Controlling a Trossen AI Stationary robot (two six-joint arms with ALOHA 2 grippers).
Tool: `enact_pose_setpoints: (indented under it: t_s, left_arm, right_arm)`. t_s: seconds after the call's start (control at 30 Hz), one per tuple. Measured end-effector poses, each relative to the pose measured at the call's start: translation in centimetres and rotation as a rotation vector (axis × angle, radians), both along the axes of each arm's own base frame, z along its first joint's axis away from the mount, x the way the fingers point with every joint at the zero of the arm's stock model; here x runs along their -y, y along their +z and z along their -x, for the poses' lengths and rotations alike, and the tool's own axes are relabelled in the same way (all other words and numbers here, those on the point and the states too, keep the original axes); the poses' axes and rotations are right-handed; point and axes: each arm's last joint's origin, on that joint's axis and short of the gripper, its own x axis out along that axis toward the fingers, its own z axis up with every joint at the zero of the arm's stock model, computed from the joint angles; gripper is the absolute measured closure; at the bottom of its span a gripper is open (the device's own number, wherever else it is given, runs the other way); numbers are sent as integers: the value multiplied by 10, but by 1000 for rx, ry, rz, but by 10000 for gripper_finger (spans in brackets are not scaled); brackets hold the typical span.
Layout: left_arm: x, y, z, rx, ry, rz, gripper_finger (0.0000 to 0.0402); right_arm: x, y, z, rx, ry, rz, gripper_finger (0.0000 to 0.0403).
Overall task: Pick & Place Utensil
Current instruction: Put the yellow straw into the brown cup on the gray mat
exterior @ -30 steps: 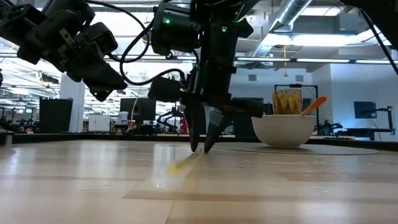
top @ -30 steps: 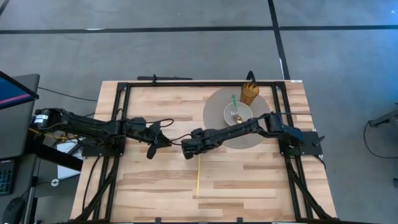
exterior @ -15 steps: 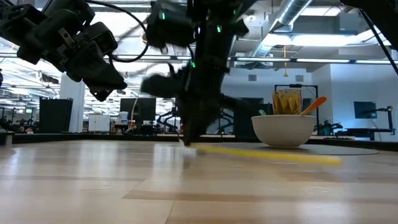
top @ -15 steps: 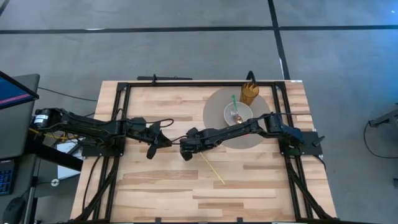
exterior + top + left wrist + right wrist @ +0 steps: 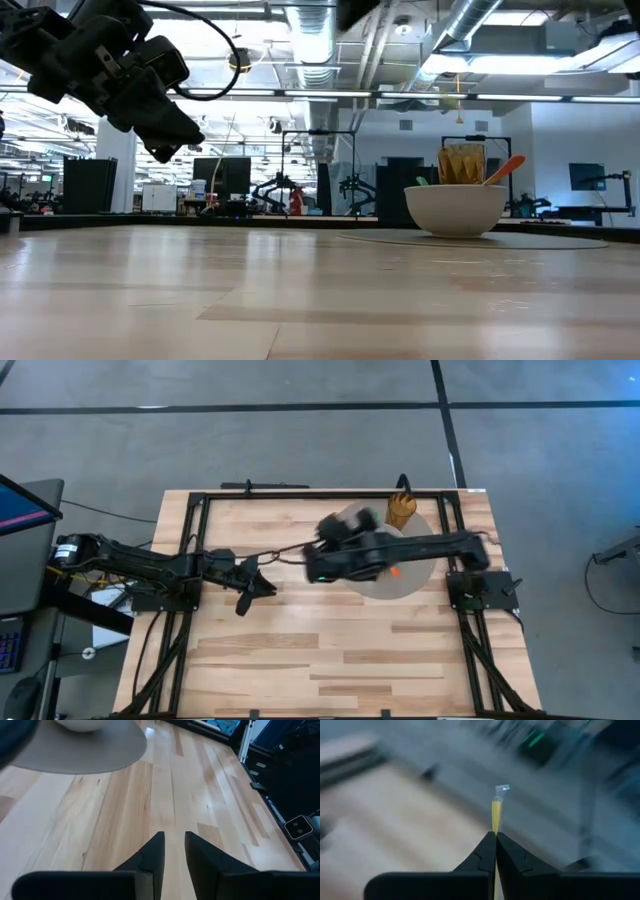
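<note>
Right claw [image 5: 495, 840] clenched on a thin yellow utensil [image 5: 496, 815], lifted above the surface.

In the right wrist view the two dark fingers [image 5: 482, 855] meet tightly, with the yellow stick pinched between them and jutting out past their tips to a small pale end. From above, the right arm [image 5: 430, 548] reaches from its base on the right across the grey round mat [image 5: 400, 580], its blurred wrist hanging over the mat's left edge and covering the bowl there. In the low view the white bowl [image 5: 455, 208] sits on that mat with an orange utensil [image 5: 503, 167] leaning in it and a yellowish holder [image 5: 460, 163] behind. The left claw [image 5: 173, 851] hangs over the wooden surface [image 5: 260, 650] at the left, fingers slightly parted and gripping nothing, well apart from the mat.
</note>
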Motion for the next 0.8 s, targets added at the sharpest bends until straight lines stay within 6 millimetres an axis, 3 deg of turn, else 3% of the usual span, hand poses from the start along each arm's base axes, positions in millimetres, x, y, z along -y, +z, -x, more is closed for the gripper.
enact_pose_setpoints:
  t_s: [0.17,0.27,0.37,0.7,0.8]
  left_arm:
    - [2,0,0,-5,-9,0,325]
    - [3,0,0,-4,-17,0,325]
    - [3,0,0,-5,-17,0,325]
    - [3,0,0,-1,-24,-18,325]
    - [3,0,0,5,-29,-32,325]
  right_arm:
    - [1,50,56,86,-157,356,402]
    - [5,61,74,146,-206,465,402]
    - [22,57,82,37,-230,494,402]
    - [110,13,109,-75,-497,501,403]
    - [128,10,114,-90,-558,499,403]
